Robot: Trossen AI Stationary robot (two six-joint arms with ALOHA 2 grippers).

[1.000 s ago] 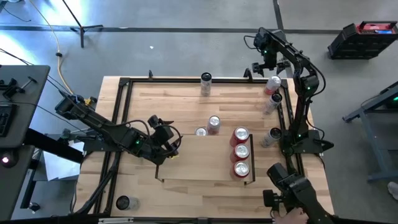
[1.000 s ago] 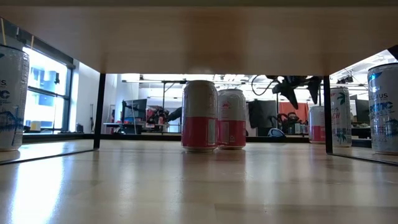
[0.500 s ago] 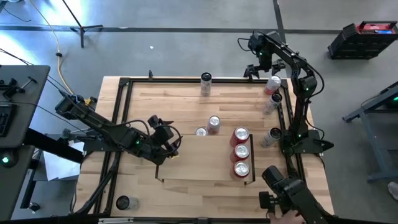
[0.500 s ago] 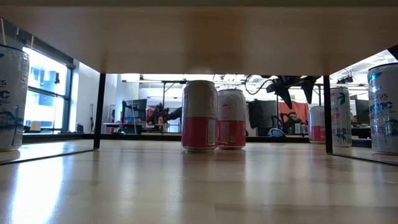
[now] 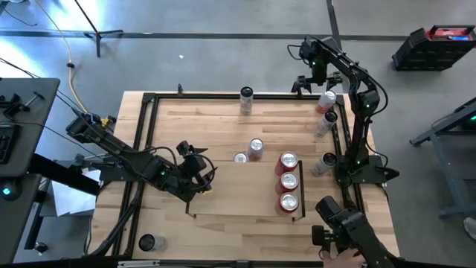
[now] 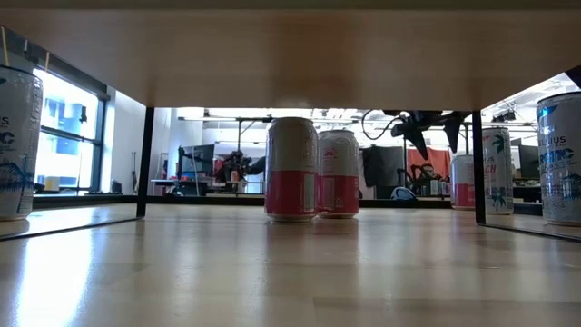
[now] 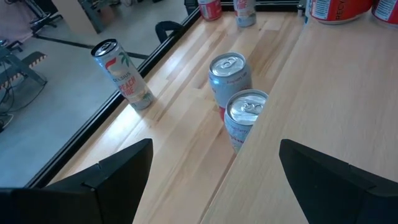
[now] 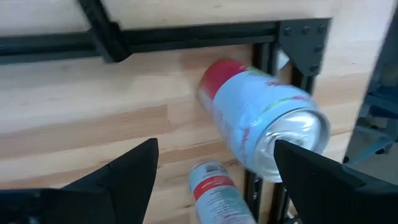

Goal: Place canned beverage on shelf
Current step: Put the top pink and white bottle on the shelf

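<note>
The right gripper [image 5: 311,69] hangs with its fingers spread wide and empty over the far right corner of the table [image 5: 216,123], just above a red-and-pale canned beverage [image 5: 326,100] that stands by the black frame; the right wrist view alone shows this can [image 8: 264,127] close up, silver top toward the camera and red base toward the wood, with a second slim can [image 8: 214,186] beside it. The left gripper [image 5: 195,170] hangs above the left edge of the shelf [image 5: 238,201], its fingers also wide apart and holding nothing. Three red cans [image 5: 288,181] stand upright in a row along the shelf's right side, long axes vertical. The left wrist view looks across the wood at two upright silver-topped cans [image 7: 239,102] just outside the shelf's far rail, and at a slim can [image 7: 122,74] near the table's far edge whose label appears to read "PEACH". Only the low view, level with the tabletop, reveals partial lettering ending in "US" on the tall blue-and-white cans at its left [image 6: 18,141] and right [image 6: 561,154] edges, while two pink-banded cans [image 6: 309,168] stand side by side at centre. Writing on the other cans is too small to read.
</note>
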